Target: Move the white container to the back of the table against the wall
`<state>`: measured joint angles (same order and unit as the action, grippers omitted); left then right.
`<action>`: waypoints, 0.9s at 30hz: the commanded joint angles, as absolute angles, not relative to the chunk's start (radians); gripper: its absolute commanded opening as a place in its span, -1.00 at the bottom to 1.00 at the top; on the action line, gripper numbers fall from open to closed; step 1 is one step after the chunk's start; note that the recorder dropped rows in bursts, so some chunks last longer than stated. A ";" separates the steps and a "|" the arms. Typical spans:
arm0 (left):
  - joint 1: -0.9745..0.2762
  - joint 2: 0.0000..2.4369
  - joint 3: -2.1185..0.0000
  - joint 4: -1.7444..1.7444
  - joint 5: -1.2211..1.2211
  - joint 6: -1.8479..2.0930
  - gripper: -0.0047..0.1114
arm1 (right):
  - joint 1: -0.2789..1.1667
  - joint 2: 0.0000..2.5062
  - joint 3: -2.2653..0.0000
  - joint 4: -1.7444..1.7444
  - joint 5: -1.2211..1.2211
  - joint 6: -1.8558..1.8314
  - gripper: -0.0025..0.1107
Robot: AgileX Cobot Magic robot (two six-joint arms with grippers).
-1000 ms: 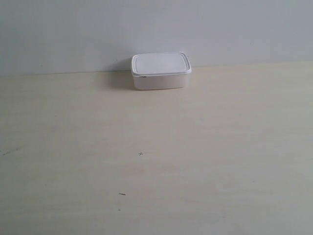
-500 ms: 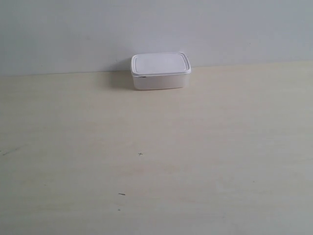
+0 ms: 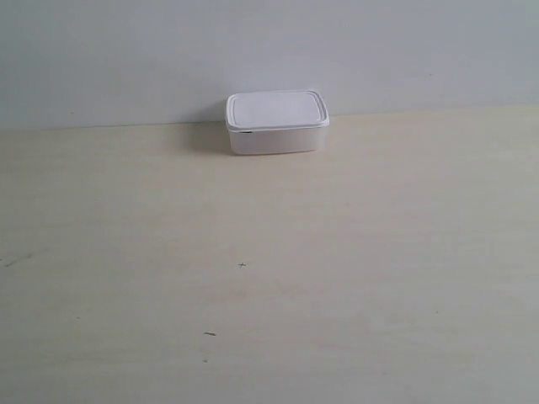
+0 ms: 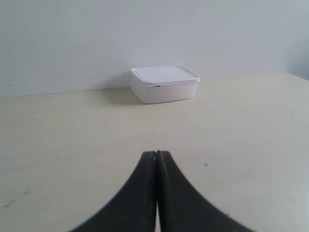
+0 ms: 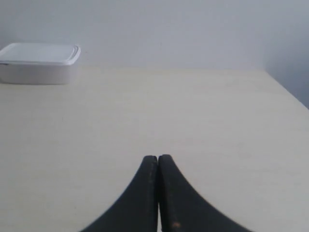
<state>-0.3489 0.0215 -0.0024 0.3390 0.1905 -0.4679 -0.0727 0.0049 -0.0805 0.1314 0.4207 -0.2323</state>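
Squarely at the far edge of the pale cream wood-grain surface [image 3: 354, 252], a shallow rectangular white plastic container [image 3: 276, 123] with rounded corners sits with its rear side at the plain grey-white wall [image 3: 253, 50]. No gap shows between them in the exterior view, though actual contact cannot be confirmed. Its ridged, rimmed white lid [image 3: 275, 109] is seated flat on the box.

Seen from the left wrist, the left jaws are pressed together tip to tip and grip nothing, their two black curved fingers [image 4: 140, 193] meeting along a thin seam. The container [image 4: 164, 83] lies well ahead of them, almost in line with the closed tips, with bare surface between. A tiny dark cross mark [image 4: 206, 165] lies on the surface just ahead of the left jaws and a little to one side.

Seen from the right wrist, the right jaws are likewise closed on nothing, black fingers [image 5: 178, 198] held tight together. From them the container [image 5: 39, 63] lies far ahead and well off to the side, at the wall. Both sets of jaws are well apart from the container.
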 commanded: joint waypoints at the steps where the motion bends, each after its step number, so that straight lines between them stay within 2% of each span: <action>1: -0.349 0.000 0.000 0.333 0.184 -0.475 -0.92 | -0.078 0.000 -0.011 0.117 0.374 -0.237 -0.96; 8: -0.349 0.000 0.000 0.333 0.213 -0.475 -0.92 | -0.078 0.000 0.000 0.137 0.305 -0.235 -0.96; 27: -0.349 0.000 0.000 0.341 0.262 -0.475 -0.92 | -0.078 0.000 0.000 0.166 0.300 -0.235 -0.96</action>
<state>-0.3489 0.0061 0.0004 0.3390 0.2614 -0.4679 -0.0727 0.0049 -0.0040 0.1619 0.3173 -0.2323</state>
